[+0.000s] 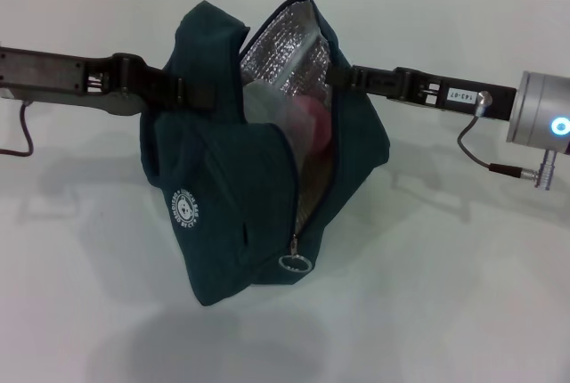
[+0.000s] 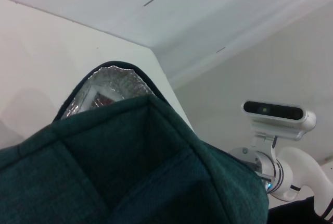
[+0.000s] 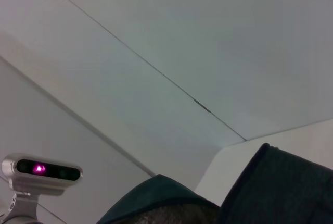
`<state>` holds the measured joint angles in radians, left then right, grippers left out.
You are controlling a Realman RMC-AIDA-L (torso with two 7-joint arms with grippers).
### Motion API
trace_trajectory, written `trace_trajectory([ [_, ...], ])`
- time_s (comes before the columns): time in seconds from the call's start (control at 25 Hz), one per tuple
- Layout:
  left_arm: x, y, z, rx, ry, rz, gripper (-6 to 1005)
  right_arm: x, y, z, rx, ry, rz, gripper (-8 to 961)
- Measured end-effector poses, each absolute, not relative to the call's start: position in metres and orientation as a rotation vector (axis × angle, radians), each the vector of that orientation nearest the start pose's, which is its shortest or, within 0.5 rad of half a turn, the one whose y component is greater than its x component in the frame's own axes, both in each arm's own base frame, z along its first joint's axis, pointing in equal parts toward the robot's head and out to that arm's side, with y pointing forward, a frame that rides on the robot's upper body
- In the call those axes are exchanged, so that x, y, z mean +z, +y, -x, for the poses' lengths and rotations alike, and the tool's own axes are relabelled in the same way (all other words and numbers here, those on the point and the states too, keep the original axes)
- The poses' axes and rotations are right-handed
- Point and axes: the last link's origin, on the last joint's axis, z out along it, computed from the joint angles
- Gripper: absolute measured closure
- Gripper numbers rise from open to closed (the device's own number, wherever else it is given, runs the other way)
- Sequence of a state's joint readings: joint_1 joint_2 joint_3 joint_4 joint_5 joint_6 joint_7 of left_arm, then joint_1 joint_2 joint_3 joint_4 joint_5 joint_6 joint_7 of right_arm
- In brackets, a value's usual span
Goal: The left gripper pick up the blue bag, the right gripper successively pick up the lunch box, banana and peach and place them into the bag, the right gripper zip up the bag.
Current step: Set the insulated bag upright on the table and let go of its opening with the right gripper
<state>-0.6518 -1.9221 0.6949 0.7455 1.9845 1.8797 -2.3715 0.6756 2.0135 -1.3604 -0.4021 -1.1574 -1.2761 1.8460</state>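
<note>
The blue bag (image 1: 232,196) sits in the middle of the white table (image 1: 463,294), a little to the left. It is dark teal cloth with a round white logo (image 1: 184,208) on its near side. The top of the bag is open, and the shiny silver lining (image 1: 285,67) shows inside. The zipper runs down the near side to a metal ring pull (image 1: 295,263), which hangs low at the front.

Inside the bag there is something clear and pale, the lunch box (image 1: 267,107), leaning against the lining. Next to it, a bit to the right, a round pink thing peeks out, the peach (image 1: 312,125). The banana cannot be seen.

The left gripper (image 1: 169,89) reaches in from the left and touches the bag's upper left side. It is pinching the bag. From the left wrist, the bag (image 2: 130,166) fills the lower left of the picture, with a bit of silver lining (image 2: 112,88) past its edge.

The right gripper (image 1: 352,78) comes in from the right and meets the bag's upper right edge. Its tips are hidden, so its grip cannot be told. From the right wrist, dark bag cloth (image 3: 281,187) shows only along the bottom.
</note>
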Motion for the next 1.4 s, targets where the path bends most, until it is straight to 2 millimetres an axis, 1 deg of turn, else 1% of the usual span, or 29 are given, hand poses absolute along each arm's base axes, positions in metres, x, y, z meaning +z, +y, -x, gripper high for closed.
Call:
trace_trajectory([
  [0.12, 0.074, 0.345, 0.216, -0.74, -1.704, 2.716, 965, -0.043, 0.373, -0.19, 1.123, 1.387, 2.531, 445],
  [0.32, 0.073, 0.345, 0.216, -0.74, -1.703, 2.718, 965, -0.041, 0.373, -0.19, 1.131, 1.358, 2.536, 673],
  [0.6, 0.071, 0.344, 0.214, -0.748, -1.698, 2.73, 965, -0.031, 0.366, -0.189, 1.19, 1.248, 2.555, 739],
  [0.68, 0.07, 0.345, 0.211, -0.754, -1.693, 2.739, 965, -0.024, 0.362, -0.19, 1.235, 1.197, 2.554, 757],
  [0.84, 0.066, 0.346, 0.199, -0.803, -1.669, 2.784, 966, -0.004, 0.351, -0.193, 1.349, 1.079, 2.549, 804],
  [0.88, 0.062, 0.346, 0.194, -0.824, -1.664, 2.805, 966, 0.005, 0.345, -0.194, 1.395, 1.018, 2.556, 818],
  [0.92, 0.062, 0.346, 0.194, -0.824, -1.664, 2.805, 966, 0.005, 0.345, -0.194, 1.395, 1.018, 2.556, 831],
  [1.0, 0.058, 0.345, 0.19, -0.835, -1.67, 2.818, 966, 0.014, 0.338, -0.195, 1.443, 0.956, 2.565, 859],
  [1.08, 0.049, 0.345, 0.185, -0.851, -1.681, 2.837, 966, 0.025, 0.328, -0.198, 1.494, 0.891, 2.567, 898],
  [1.12, 0.04, 0.346, 0.181, -0.859, -1.689, 2.853, 966, 0.029, 0.324, -0.2, 1.51, 0.872, 2.564, 901],
  [1.2, 0.032, 0.347, 0.18, -0.855, -1.703, 2.857, 966, 0.035, 0.316, -0.205, 1.531, 0.834, 2.563, 908],
  [1.28, 0.02, 0.349, 0.181, -0.815, -1.727, 2.839, 966, 0.035, 0.311, -0.21, 1.526, 0.828, 2.562, 915],
  [1.4, 0.011, 0.35, 0.184, -0.774, -1.739, 2.811, 966, 0.029, 0.308, -0.218, 1.508, 0.848, 2.557, 913],
])
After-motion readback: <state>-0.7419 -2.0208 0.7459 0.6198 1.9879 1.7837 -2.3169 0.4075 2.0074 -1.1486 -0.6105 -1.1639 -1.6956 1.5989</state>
